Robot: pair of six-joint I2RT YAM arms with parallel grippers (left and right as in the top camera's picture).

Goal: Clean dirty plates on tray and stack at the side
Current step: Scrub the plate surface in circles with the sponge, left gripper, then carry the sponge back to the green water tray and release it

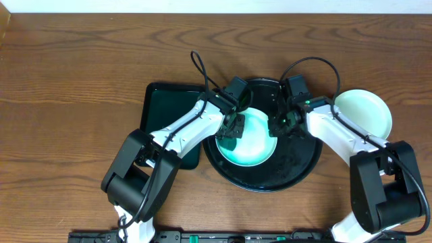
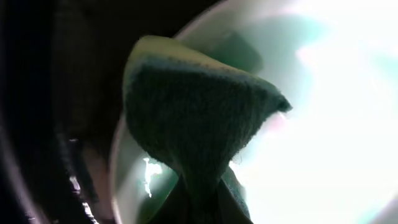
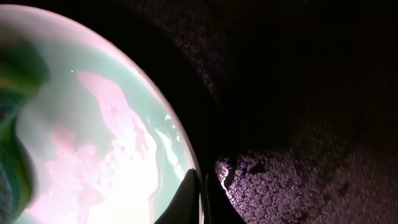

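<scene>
Two claws: my left claw (image 1: 232,127) grips a green sponge (image 2: 199,118) on the plate (image 1: 255,147). Right claw (image 3: 200,196) pinches its rim (tray (image 1: 300,162) beneath).

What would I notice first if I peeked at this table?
A glowing mint plate sits on the big round black tray in the middle of the table, with both robot arms bent over it. The left gripper holds a dark green sponge at the plate's edge, while the right gripper pinches its rim. A second plate lies alone on the wood at the right.
</scene>
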